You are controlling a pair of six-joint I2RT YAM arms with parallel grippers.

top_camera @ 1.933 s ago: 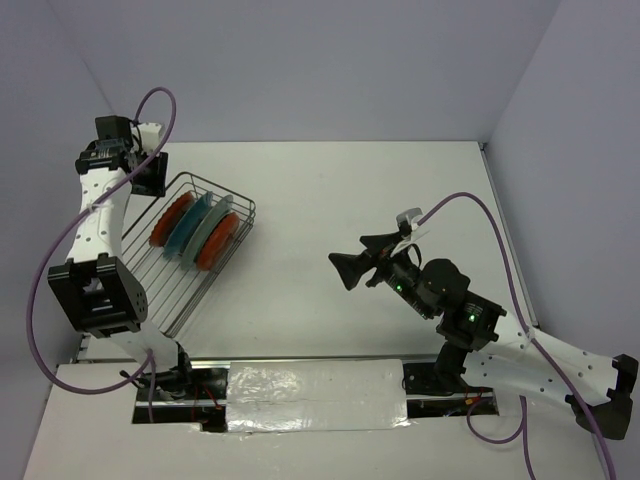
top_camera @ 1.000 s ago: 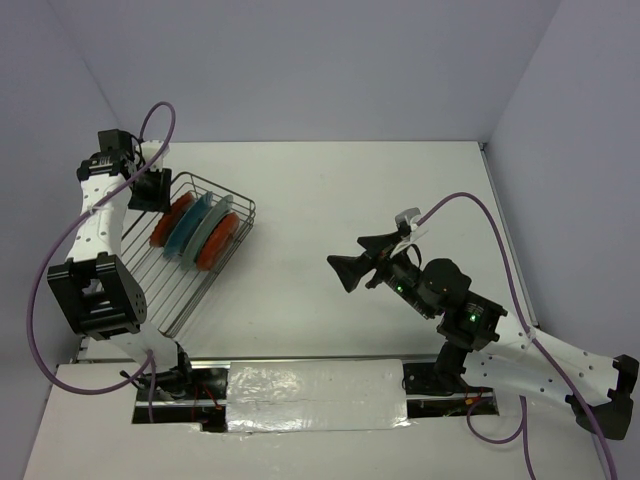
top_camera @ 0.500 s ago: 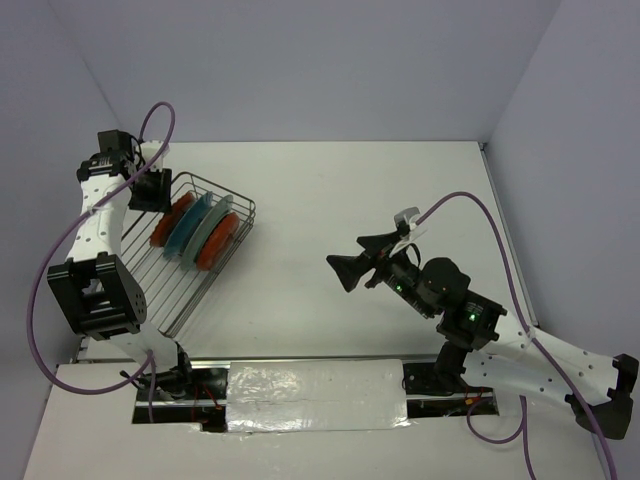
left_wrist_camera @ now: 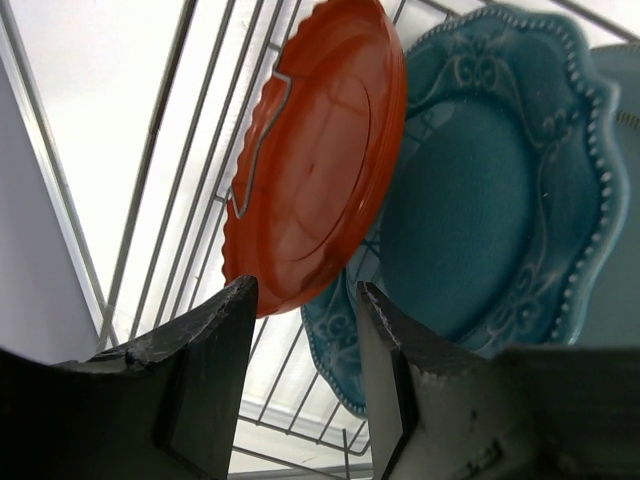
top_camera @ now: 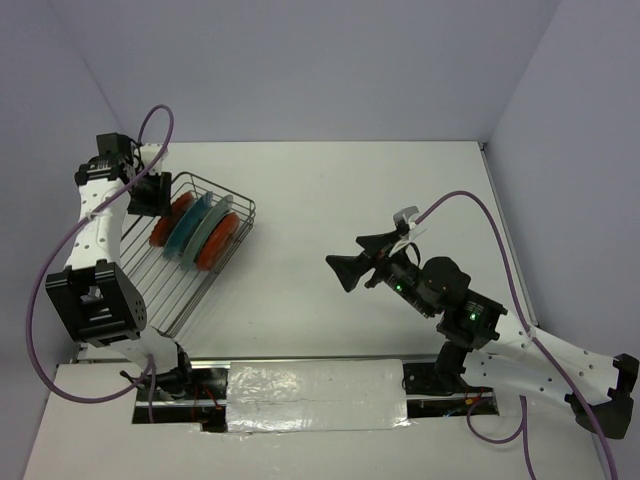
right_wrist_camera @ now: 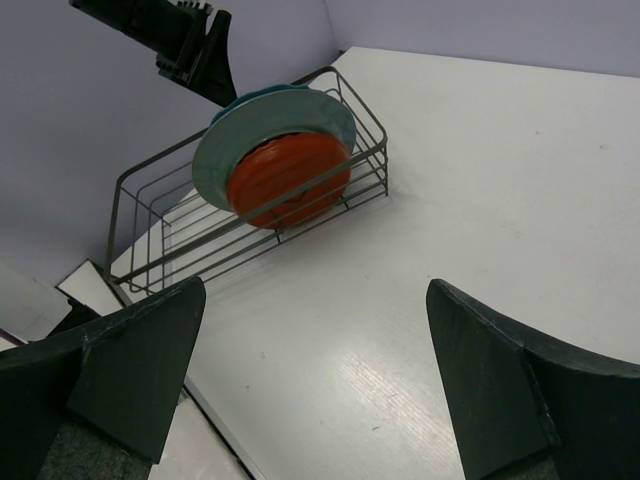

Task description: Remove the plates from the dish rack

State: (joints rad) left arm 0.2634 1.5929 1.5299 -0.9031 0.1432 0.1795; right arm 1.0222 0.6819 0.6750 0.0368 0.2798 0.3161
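Observation:
The silver wire dish rack (top_camera: 170, 290) stands at the left of the table. Four plates stand upright in its far end: a red-orange plate (top_camera: 170, 221), a teal scalloped plate (top_camera: 187, 229), a grey-teal plate (top_camera: 206, 229) and a second red-orange plate (top_camera: 219, 241). My left gripper (top_camera: 150, 195) is open just behind the far red-orange plate (left_wrist_camera: 320, 150), whose rim lies close to the left fingertip (left_wrist_camera: 215, 330). The teal scalloped plate (left_wrist_camera: 490, 190) stands to the right of it. My right gripper (top_camera: 352, 262) is open and empty above mid table, aimed at the rack (right_wrist_camera: 150, 185).
The rack's near half holds only bare wires (left_wrist_camera: 160, 200). The right wrist view shows the grey-teal plate (right_wrist_camera: 275, 125) and the near red-orange plate (right_wrist_camera: 290, 180) from the front, with the left gripper (right_wrist_camera: 190, 40) behind them. The back and side walls are near the rack.
My left gripper has come down and slightly forward toward the far red-orange plate. The right arm and the plates have not moved.

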